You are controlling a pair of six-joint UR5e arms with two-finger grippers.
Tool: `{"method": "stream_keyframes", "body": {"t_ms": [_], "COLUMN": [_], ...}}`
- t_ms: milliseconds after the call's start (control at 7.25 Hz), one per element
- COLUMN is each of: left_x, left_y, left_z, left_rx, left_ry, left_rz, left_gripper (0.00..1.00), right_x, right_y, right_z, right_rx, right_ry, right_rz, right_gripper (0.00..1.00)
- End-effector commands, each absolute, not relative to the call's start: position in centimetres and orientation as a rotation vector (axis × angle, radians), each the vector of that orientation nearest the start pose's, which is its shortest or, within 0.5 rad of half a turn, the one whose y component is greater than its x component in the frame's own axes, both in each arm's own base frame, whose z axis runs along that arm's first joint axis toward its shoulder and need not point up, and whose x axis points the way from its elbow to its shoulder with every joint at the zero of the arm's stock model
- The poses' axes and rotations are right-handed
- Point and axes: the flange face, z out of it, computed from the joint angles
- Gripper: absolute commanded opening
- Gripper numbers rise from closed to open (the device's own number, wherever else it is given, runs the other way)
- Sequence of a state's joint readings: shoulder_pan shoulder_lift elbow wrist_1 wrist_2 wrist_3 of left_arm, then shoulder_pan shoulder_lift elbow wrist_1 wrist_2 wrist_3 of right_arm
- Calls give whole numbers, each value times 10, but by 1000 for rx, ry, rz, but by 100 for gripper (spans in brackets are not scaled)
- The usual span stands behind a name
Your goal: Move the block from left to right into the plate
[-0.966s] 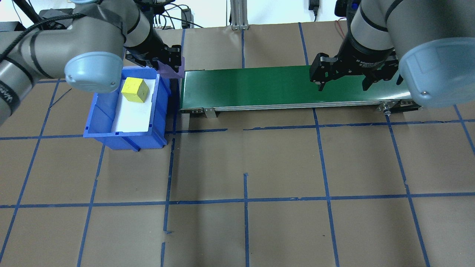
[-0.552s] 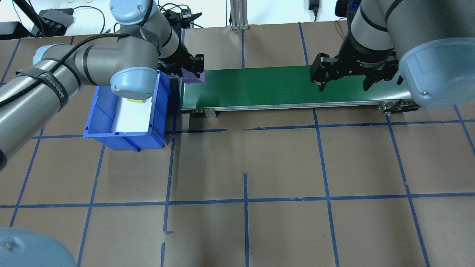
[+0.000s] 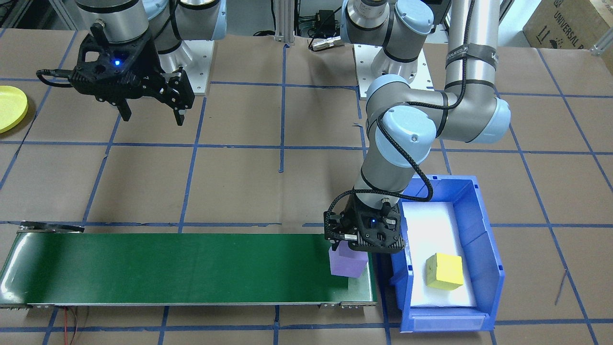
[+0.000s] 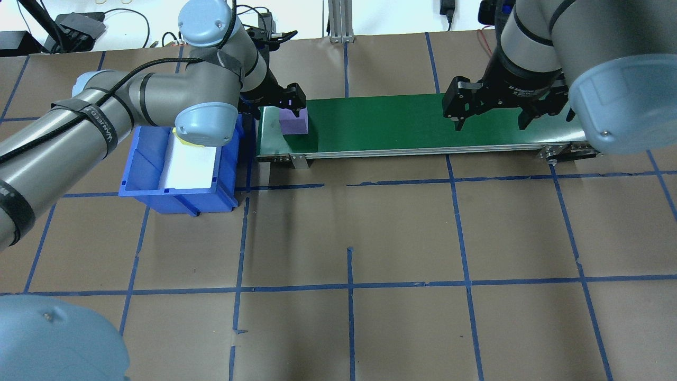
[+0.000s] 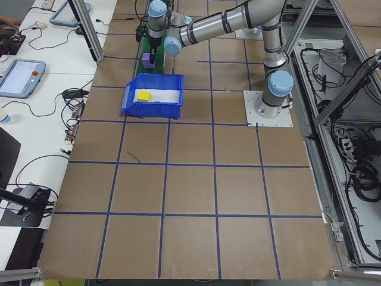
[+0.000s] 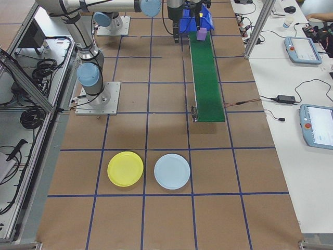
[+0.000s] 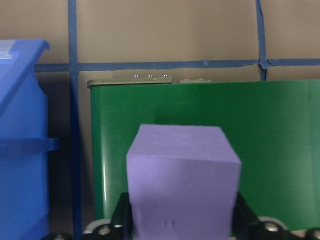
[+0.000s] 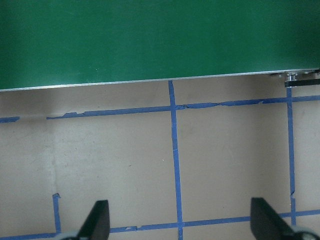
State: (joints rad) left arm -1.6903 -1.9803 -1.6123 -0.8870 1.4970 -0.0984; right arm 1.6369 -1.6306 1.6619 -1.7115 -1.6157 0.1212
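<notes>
The block is a purple cube [image 4: 294,124], with my left gripper [image 4: 294,113] opening to release it from above at the left end of the green conveyor belt [image 4: 381,119]. From the front, the purple cube [image 3: 348,263] hangs at or just over the belt surface under the left gripper [image 3: 349,250]; I cannot tell if they touch. It fills the lower middle of the left wrist view [image 7: 182,180]. My right gripper [image 4: 490,126] stands open over the table beside the belt, with nothing between its fingers [image 8: 99,220]. The yellow plate [image 6: 125,168] lies on the table beyond the belt's right end and shows again as the plate [image 3: 9,108].
A blue bin [image 3: 483,258] beside the belt's left end holds a yellow cube [image 3: 444,271] on a white liner. A pale blue plate [image 6: 172,171] lies next to the yellow one. Brown paper with blue tape lines covers the table.
My left arm has carried the purple cube rightward from the bin's edge to over the belt's left end. The right arm has not moved.
</notes>
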Motion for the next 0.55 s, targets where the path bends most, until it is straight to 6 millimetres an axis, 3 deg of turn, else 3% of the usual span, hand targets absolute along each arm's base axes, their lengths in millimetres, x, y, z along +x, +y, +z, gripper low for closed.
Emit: {"method": "stream_keyframes", "body": {"t_ms": [0, 138, 276, 414], "left_x": [-206, -187, -135, -85], "left_y": [-609, -600, -599, -605], "left_z": [359, 389, 410, 407], "left_rx": [54, 14, 2, 24], "left_ry": [3141, 3131, 3101, 3095], "left_rz": [-453, -449, -431, -388], "left_gripper": [100, 100, 100, 100], "right_x": [159, 159, 160, 160], "right_y": [-467, -467, -467, -467], "right_z": [486, 487, 486, 486], "right_rx": [96, 96, 94, 94], "right_ry": [3169, 3169, 3169, 3169], "right_rz": [-176, -179, -179, -176], "right_gripper": [100, 100, 100, 100]}}
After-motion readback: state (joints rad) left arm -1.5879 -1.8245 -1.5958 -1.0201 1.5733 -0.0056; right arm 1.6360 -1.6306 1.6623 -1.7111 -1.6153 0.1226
